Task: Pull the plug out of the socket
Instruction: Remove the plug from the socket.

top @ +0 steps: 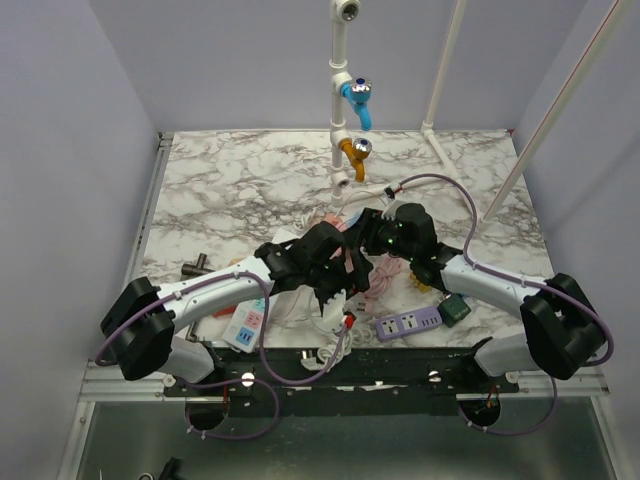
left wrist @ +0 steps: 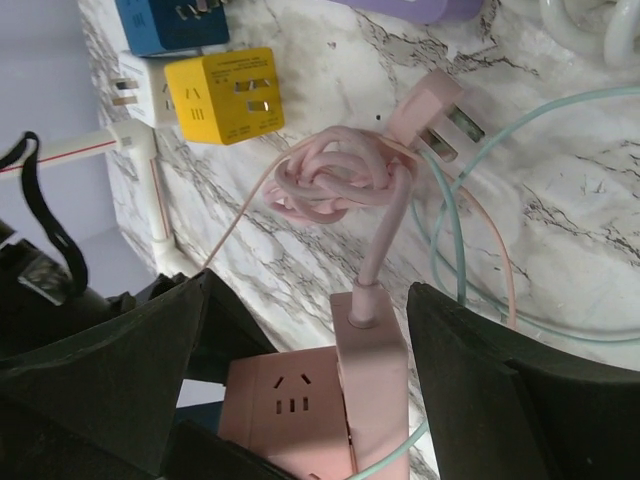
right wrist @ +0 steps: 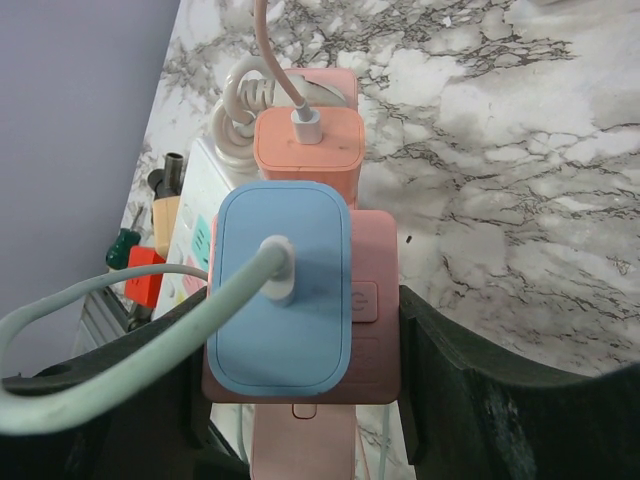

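Note:
A pink cube socket point(right wrist: 375, 300) is clamped between my right gripper's point(right wrist: 300, 320) fingers, which are shut on its sides. A light blue plug point(right wrist: 285, 290) with a mint-green cable sits on the face toward that camera. A pink power strip with a pink cable sticks out from under the socket point(left wrist: 285, 400); there is also a separate salmon plug point(right wrist: 305, 150) on the far side. My left gripper point(left wrist: 310, 290) is open and straddles the strip's cable end. Small gaps remain between strip and fingers point(left wrist: 500, 380). Both grippers meet at mid-table point(top: 355, 255).
The pink cable runs to a knotted bundle point(left wrist: 335, 180) and a loose pink plug head point(left wrist: 440, 110). Yellow point(left wrist: 225, 95), blue point(left wrist: 170, 20) and white point(left wrist: 140, 95) adapters lie nearby. A purple power strip point(top: 408, 322), a white strip point(top: 245, 328) and a green adapter point(top: 455, 308) lie near the front edge.

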